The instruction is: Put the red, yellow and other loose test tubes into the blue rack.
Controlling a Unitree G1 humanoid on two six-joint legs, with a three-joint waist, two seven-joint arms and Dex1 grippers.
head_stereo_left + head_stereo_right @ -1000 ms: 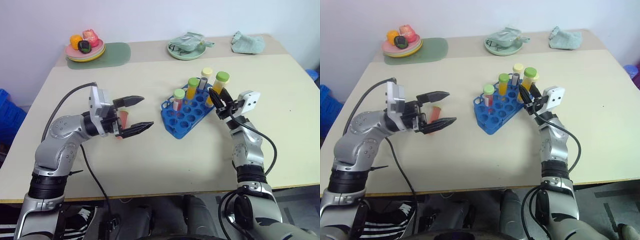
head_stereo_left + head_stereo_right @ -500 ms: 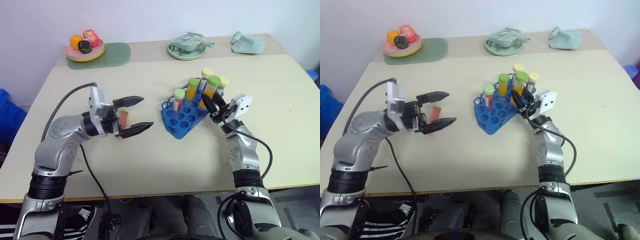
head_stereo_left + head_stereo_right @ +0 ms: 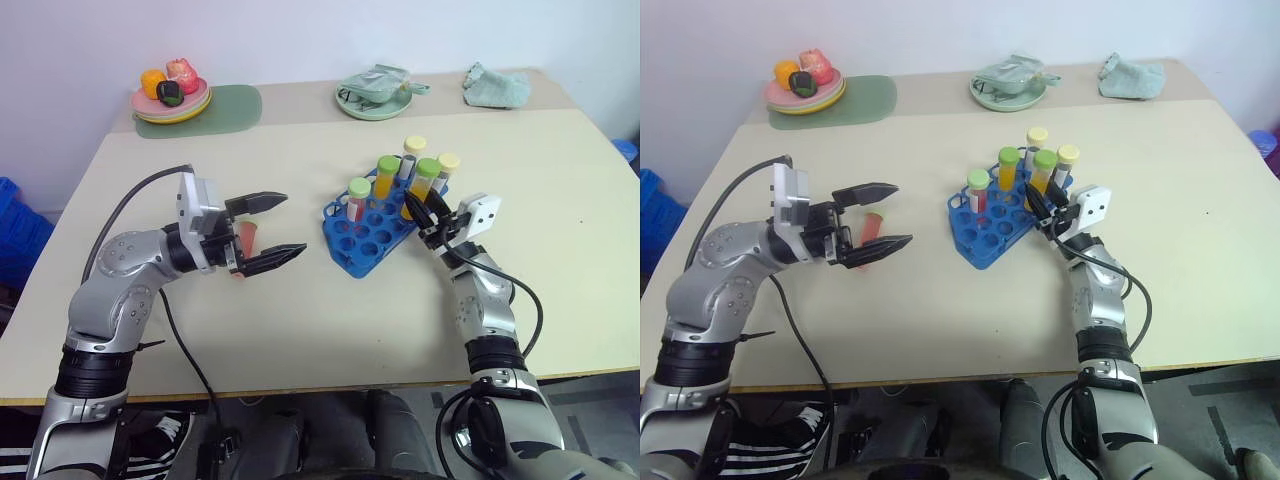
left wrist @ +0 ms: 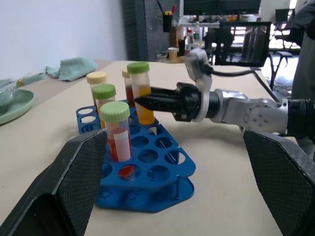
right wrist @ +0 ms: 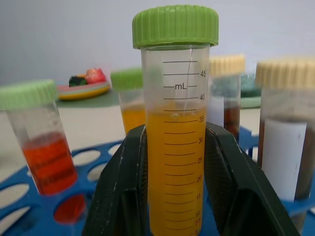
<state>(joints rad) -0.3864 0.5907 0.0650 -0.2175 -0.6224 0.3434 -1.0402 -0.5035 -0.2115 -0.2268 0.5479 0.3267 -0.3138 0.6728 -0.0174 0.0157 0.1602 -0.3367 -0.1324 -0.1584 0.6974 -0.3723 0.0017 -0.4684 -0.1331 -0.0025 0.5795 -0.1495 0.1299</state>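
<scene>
On the beige table (image 3: 300,330), right of centre, sits the blue rack (image 3: 365,235), angled to the table edge. Standing upright in it: the red-filled tube (image 3: 356,200) with pale green cap at the near-left end, an orange-filled tube (image 3: 385,178) with green cap behind it, a grey-white tube (image 3: 411,158) with pale yellow cap at the far end, and the brown-filled tube (image 3: 446,172) with white label and pale yellow cap on the right.

The right gripper (image 3: 421,210) is clamped on the yellow-filled tube (image 3: 424,181), green cap up, both fingers pressed against its sides about mid-body. That tube stands upright at the rack's right side, between the orange-filled and brown-filled tubes; whether its base is seated in a hole cannot be told.

The left gripper (image 3: 272,230) hangs over the table well to the left of the rack, pointing toward it, fingers spread wide and holding nothing. A small reddish object (image 3: 246,240) shows between its fingers; what it is cannot be told.

Along the far edge: a plate of toy food (image 3: 170,95) on a green mat (image 3: 225,105), a green dish (image 3: 372,100), a crumpled cloth (image 3: 496,85).
</scene>
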